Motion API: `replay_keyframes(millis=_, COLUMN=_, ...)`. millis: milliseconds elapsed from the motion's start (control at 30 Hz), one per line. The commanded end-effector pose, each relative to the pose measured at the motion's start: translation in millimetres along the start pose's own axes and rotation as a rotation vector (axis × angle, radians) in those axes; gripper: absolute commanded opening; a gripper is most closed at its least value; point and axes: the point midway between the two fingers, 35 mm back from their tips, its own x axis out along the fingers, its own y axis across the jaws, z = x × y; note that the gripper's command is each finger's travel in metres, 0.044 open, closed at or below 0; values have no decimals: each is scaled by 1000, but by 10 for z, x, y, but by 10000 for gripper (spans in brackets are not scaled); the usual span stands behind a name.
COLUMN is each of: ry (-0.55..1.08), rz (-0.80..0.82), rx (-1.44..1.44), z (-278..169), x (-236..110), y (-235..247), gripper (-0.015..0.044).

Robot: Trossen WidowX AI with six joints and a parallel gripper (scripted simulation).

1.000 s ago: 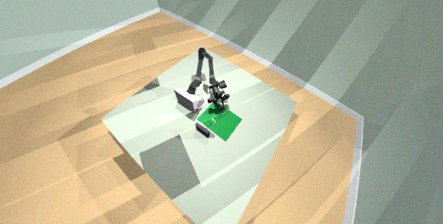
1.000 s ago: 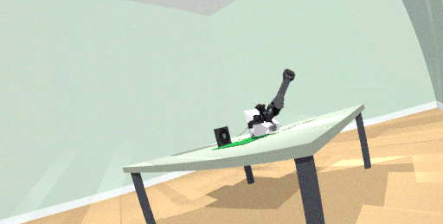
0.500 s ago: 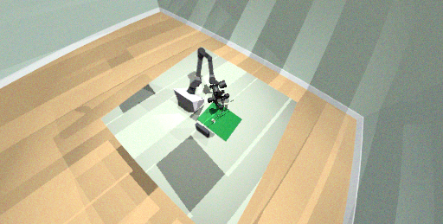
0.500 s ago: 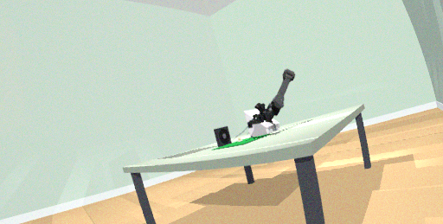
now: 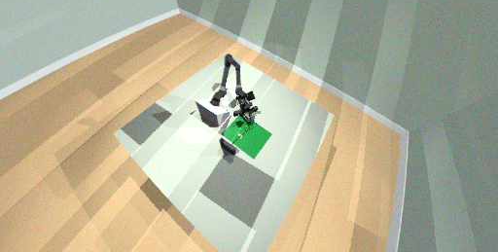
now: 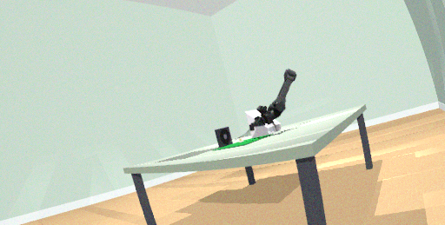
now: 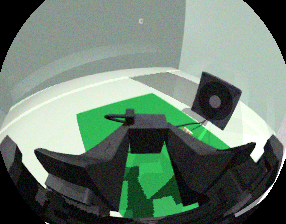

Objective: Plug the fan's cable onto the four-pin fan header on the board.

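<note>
One pincer [image 7: 147,137] gripping plug [image 7: 147,133], green board [image 7: 101,123]

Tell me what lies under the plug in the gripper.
The green board lies under the dark plug, which the gripper holds. The plug covers the spot below it, so no header shows there.

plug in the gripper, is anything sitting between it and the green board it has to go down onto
Nothing visible does. The gripper is shut on the dark plug, directly over bare green board. The fan stands off at the board's edge, out of the path. The header itself cannot be made out.
</note>
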Motion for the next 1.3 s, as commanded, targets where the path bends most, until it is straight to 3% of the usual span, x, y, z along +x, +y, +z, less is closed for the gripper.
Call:
replay_keyframes(millis=0, ry=-7, rz=1, rx=9, z=-23, x=9, y=16, gripper=0)
replay_keyframes(millis=1267, ry=-6, rz=1, rx=10, z=-345, x=75, y=33, gripper=0)
